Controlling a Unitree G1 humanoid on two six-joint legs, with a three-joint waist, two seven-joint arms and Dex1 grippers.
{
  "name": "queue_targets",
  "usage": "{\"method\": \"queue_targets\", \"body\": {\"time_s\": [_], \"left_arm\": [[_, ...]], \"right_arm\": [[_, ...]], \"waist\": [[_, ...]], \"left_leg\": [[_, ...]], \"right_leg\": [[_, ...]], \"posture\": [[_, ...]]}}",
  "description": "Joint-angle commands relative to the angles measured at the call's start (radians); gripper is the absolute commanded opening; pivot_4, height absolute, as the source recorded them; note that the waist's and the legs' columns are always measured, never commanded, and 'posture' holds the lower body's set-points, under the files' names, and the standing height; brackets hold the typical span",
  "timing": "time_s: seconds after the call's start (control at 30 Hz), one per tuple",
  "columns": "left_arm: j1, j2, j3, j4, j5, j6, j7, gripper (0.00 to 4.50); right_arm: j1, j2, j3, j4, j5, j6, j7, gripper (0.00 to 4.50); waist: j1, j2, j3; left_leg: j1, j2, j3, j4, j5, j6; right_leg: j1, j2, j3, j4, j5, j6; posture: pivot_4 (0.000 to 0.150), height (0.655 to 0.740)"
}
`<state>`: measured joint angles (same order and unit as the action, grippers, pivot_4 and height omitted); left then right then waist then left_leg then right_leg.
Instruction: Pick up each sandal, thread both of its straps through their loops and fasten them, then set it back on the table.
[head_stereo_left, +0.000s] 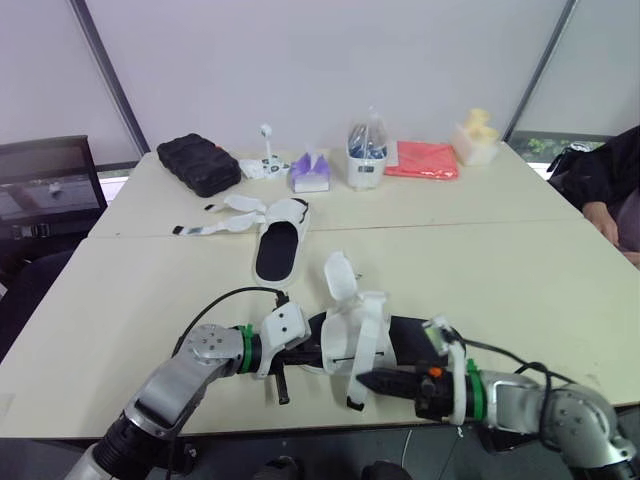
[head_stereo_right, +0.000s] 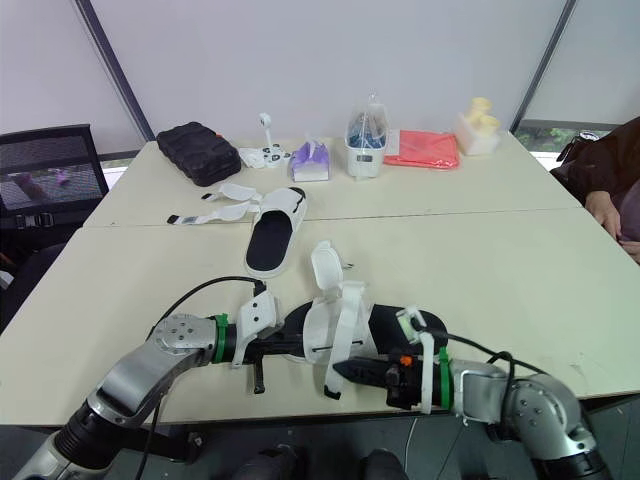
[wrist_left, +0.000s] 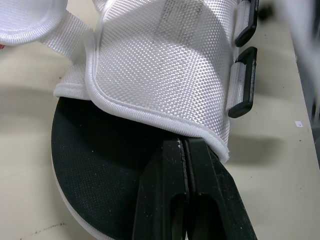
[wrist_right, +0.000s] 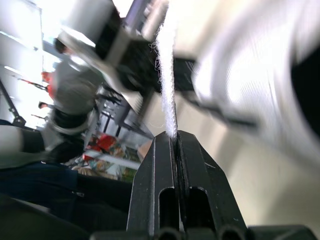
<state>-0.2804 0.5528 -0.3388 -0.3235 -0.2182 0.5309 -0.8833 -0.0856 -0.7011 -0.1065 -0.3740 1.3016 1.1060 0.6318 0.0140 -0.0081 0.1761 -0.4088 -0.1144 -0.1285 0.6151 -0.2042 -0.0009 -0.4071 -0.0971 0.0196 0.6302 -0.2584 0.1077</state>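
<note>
Firmly, left end effector (wrist_left: 183, 146) on sandal (wrist_left: 165, 75), right end effector (wrist_right: 175, 136) on strap (wrist_right: 166, 65)

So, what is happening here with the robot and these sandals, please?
The robot is working on the near sandal at the front edge of the table. Its left gripper is shut on the edge of the white upper, and its right gripper pinches one loose strap, not yet fastened. The second sandal lies farther back with its straps spread open. A person sits at the right.
</note>
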Motion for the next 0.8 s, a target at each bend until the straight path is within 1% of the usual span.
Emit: {"method": "queue_targets", "body": {"time_s": [0.03, 0.13, 0.27, 0.37, 0.53, 0.67, 0.8], "left_arm": [[0.007, 0.005, 0.013, -0.007, 0.01, -0.004, 0.015, 0.0], [0.005, 0.008, 0.008, -0.002, 0.011, -0.006, 0.009, 0.0], [0.004, 0.019, -0.006, 0.01, 0.02, -0.015, -0.006, 0.0], [0.0, 0.014, -0.009, 0.018, 0.024, -0.022, -0.003, 0.0], [-0.011, 0.009, -0.008, 0.026, 0.026, -0.025, -0.003, 0.0], [-0.001, 0.015, 0.002, 0.015, 0.016, -0.018, -0.007, 0.0], [0.005, 0.011, 0.001, 0.007, 0.02, -0.012, 0.003, 0.0]], "right_arm": [[-0.064, -0.054, -0.086, -0.028, 0.111, 0.023, 0.028, 0.06], [-0.13, -0.095, -0.096, 0.018, 0.097, 0.033, 0.052, 0.06], [-0.198, -0.113, -0.05, 0.101, 0.004, 0.03, 0.103, 0.06], [-0.248, -0.103, 0.0, 0.163, -0.067, 0.025, 0.152, 0.06], [-0.312, -0.084, 0.037, 0.27, -0.142, 0.026, 0.228, 0.06], [-0.319, -0.071, 0.062, 0.275, -0.179, 0.036, 0.272, 0.06], [-0.306, -0.063, 0.106, 0.261, -0.259, 0.002, 0.302, 0.06]], "waist": [[0.0, 0.0, 0.0], [0.0, 0.0, 0.0], [0.0, 0.0, 0.0], [0.0, 0.0, 0.0], [0.0, 0.0, 0.0], [0.0, 0.0, 0.0], [0.0, 0.0, 0.0]], "left_leg": [[0.0, 0.0, 0.0, 0.0, 0.0, 0.0], [0.0, 0.0, 0.0, -0.001, 0.0, 0.0], [0.0, 0.0, 0.0, 0.0, 0.0, 0.0], [0.0, 0.0, 0.0, -0.001, 0.0, 0.0], [0.0, 0.0, 0.0, 0.0, 0.0, 0.0], [0.0, 0.0, 0.0, 0.0, 0.0, 0.0], [0.0, 0.0, 0.0, -0.001, 0.0, 0.0]], "right_leg": [[0.0, 0.0, 0.0, 0.0, 0.0, 0.0], [0.0, 0.0, -0.001, 0.0, 0.0, 0.0], [0.0, 0.0, -0.001, 0.0, 0.0, -0.001], [0.0, 0.0, -0.001, 0.0, 0.0, 0.0], [0.0, 0.0, -0.001, 0.0, 0.0, 0.0], [0.0, 0.0, -0.001, 0.0, 0.0, 0.0], [-0.001, 0.0, -0.001, 0.0, 0.0, 0.0]], "posture": [[0.15, 0.74], [0.15, 0.74], [0.15, 0.74], [0.15, 0.74], [0.15, 0.74], [0.15, 0.74], [0.15, 0.74]]}}
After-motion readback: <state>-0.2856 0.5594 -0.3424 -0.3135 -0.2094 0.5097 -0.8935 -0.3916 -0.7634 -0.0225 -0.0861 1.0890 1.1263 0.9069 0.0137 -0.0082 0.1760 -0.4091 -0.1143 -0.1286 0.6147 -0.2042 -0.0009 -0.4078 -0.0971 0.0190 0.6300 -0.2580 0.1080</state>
